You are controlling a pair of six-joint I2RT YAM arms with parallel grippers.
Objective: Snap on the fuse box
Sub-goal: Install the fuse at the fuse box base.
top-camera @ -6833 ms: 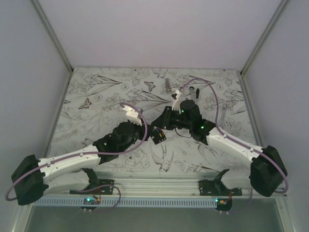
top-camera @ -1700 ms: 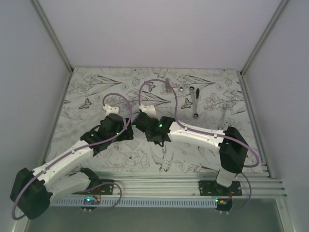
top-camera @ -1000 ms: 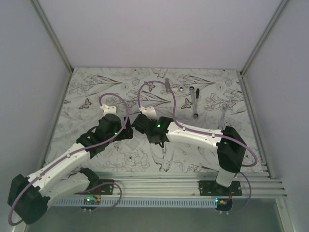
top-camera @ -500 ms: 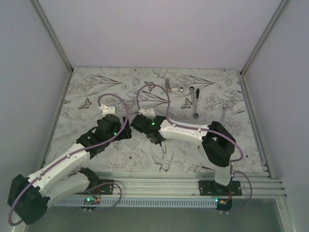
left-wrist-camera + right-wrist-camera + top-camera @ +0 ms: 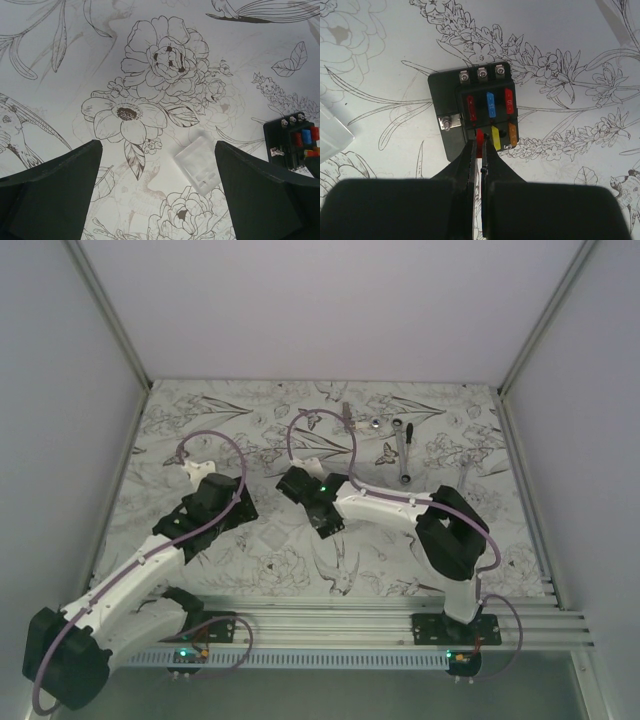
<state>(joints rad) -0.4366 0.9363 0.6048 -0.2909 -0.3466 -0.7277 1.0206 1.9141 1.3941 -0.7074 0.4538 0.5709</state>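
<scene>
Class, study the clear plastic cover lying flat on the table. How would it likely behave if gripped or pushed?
The clear cover looks thin-walled and hollow, so probably light, and it might crack under a hard squeeze. Its smooth surface may slip when gripped. Lying flat, it would likely slide rather than roll.

The fuse box (image 5: 475,117) is black, its fuses (image 5: 491,104) red, blue, yellow and orange. The table (image 5: 75,60) is white with dark line-drawn flowers, leaves and birds. The lid (image 5: 199,165) is clear; the cables (image 5: 207,434) are purple.
</scene>
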